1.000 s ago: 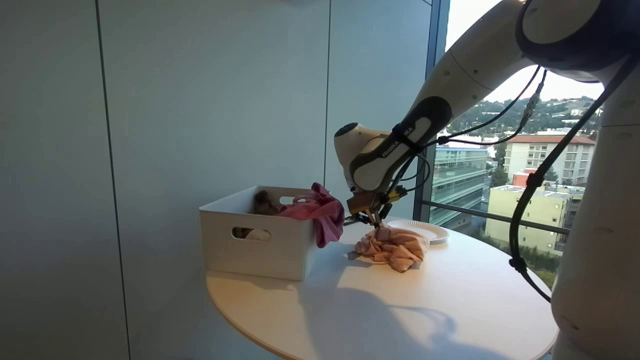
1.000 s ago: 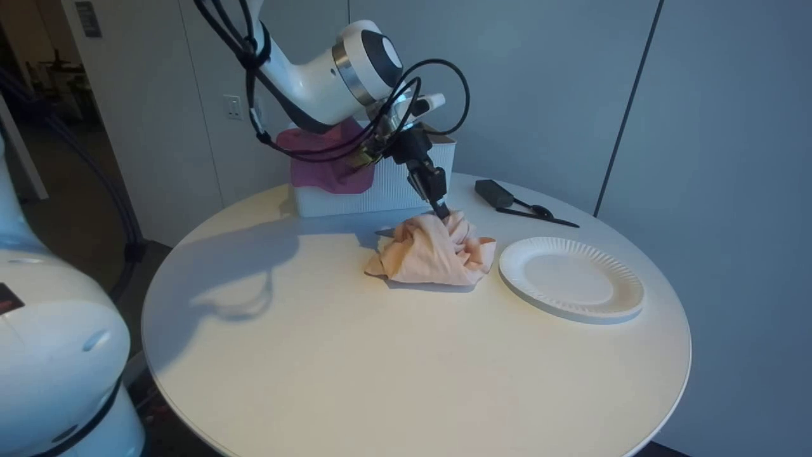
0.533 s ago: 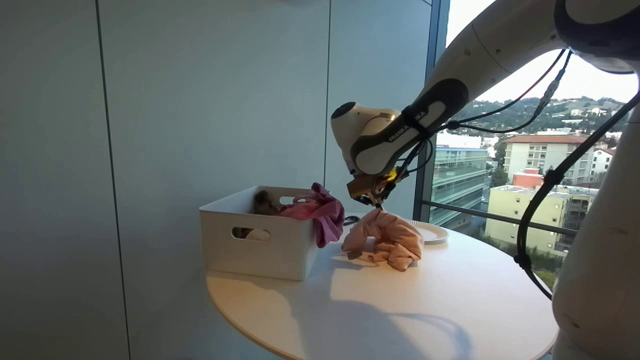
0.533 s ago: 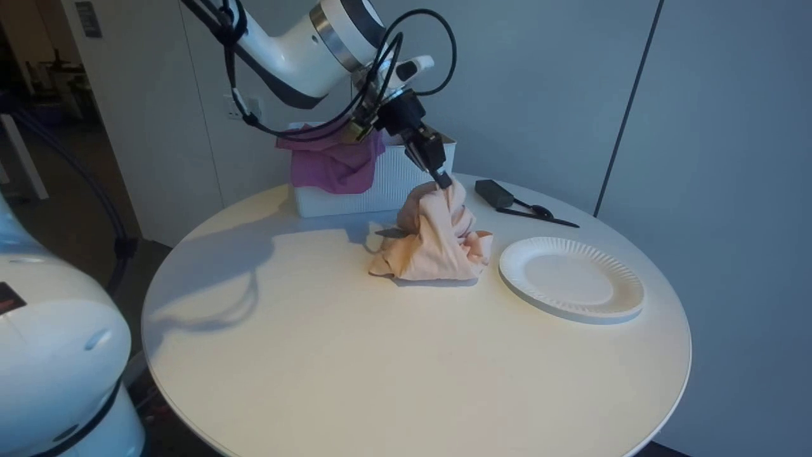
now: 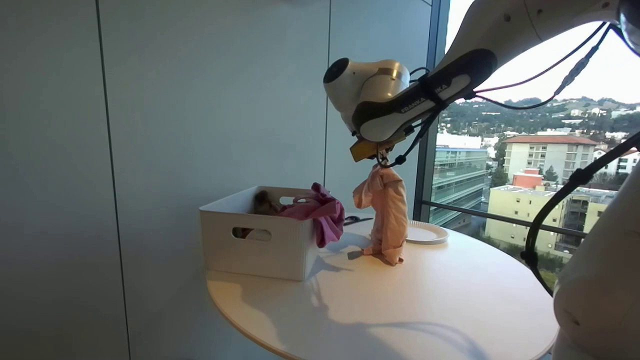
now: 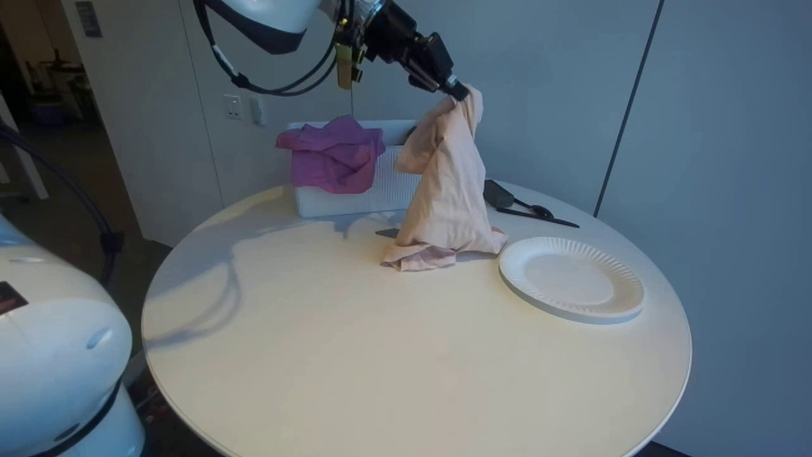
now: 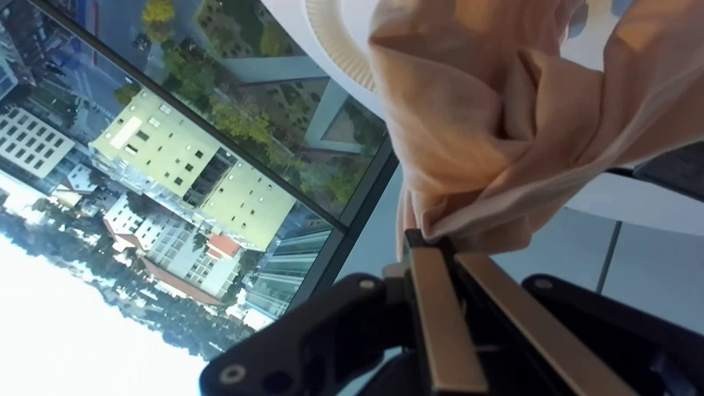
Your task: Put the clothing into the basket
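My gripper (image 7: 432, 240) is shut on the peach clothing (image 7: 484, 115) at its upper end. In both exterior views the clothing (image 5: 391, 210) (image 6: 449, 197) hangs down from the gripper (image 6: 462, 94), and its lower end reaches the table top. The gripper's fingertips are partly hidden by cloth folds in the wrist view. The white basket (image 5: 260, 262) (image 6: 396, 184) stands beside the clothing, lower than the gripper. A purple cloth (image 5: 327, 220) (image 6: 336, 158) drapes over the basket's rim. A brown item (image 5: 265, 202) shows inside the basket.
White paper plates (image 6: 571, 273) (image 5: 427, 234) lie close to the clothing's lower end. Black utensils (image 6: 501, 195) lie toward the wall. A small grey flat object (image 6: 387, 233) pokes out beside the clothing. A wall stands behind the basket and a window (image 5: 495, 185) beside the table.
My gripper has risen well above the table with the peach clothing in it. The clothing has gone from a crumpled heap to a long hanging shape. The basket has not moved.
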Motion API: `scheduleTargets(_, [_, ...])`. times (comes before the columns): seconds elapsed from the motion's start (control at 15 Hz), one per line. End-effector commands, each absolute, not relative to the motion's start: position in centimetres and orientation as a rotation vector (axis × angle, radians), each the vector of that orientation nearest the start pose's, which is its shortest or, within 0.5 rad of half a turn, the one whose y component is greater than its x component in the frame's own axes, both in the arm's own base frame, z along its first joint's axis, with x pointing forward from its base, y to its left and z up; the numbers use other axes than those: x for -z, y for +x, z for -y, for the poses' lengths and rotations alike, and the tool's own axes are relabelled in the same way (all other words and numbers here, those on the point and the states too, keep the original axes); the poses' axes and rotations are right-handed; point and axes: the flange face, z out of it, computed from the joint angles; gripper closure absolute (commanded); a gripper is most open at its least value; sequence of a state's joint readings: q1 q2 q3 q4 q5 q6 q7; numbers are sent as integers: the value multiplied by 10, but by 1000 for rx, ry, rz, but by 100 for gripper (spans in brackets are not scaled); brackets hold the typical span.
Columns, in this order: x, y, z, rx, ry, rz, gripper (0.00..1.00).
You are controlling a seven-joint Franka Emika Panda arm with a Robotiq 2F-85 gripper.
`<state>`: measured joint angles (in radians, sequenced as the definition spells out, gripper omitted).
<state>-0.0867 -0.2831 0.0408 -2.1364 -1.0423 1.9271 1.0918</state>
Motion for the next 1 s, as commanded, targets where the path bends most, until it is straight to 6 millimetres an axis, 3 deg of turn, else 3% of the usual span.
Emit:
scheduleTargets(0.0, [-612,498,69,-764,1968,806,96])
scheduleTargets(0.2, [-630,524,66,-831,1987,749,96])
scheduleTargets(0.33, [-639,545,53,-891,2038,667,96])
scheduleTargets(0.67, [-656,599,-9,-1009,2137,390,96])
scheduleTargets(0.93, [-656,634,-60,-1072,2205,197,97])
